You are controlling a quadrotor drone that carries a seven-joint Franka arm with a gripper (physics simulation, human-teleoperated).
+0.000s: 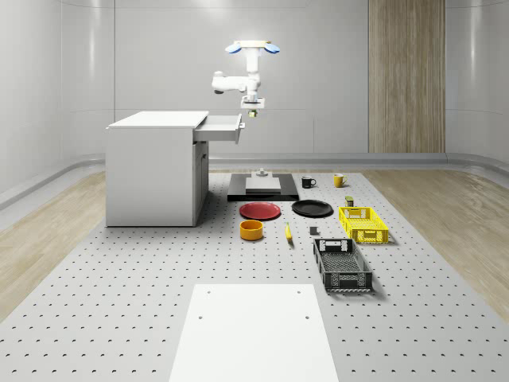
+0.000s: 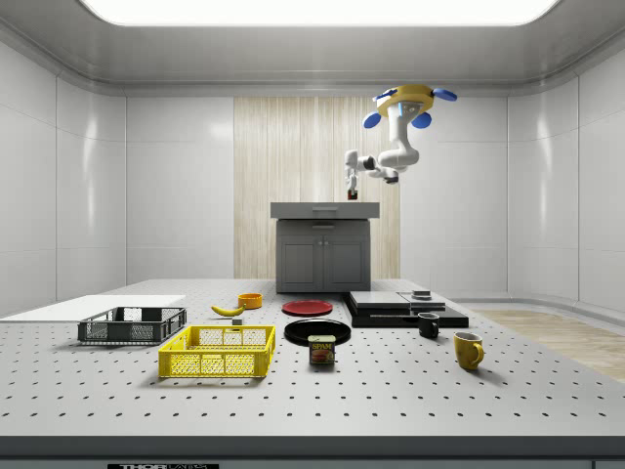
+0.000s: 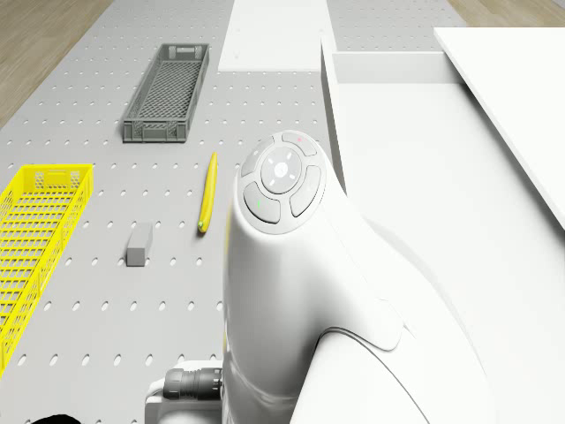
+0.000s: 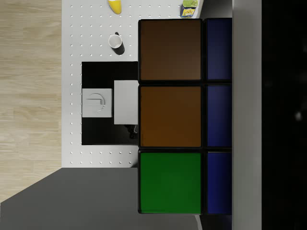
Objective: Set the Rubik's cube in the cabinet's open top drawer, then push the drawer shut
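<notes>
Gripper points straight down beside the open drawer, clamping the Rubik's cube

Even, bright, shadowless-looking light comes from a ceiling panel glowing at twelve o'clock in the side view. Soft faint shadows lie under the cabinet and baskets. The walls carry a mild sheen. Everything is crisp, without blur or edge distortion.
</notes>
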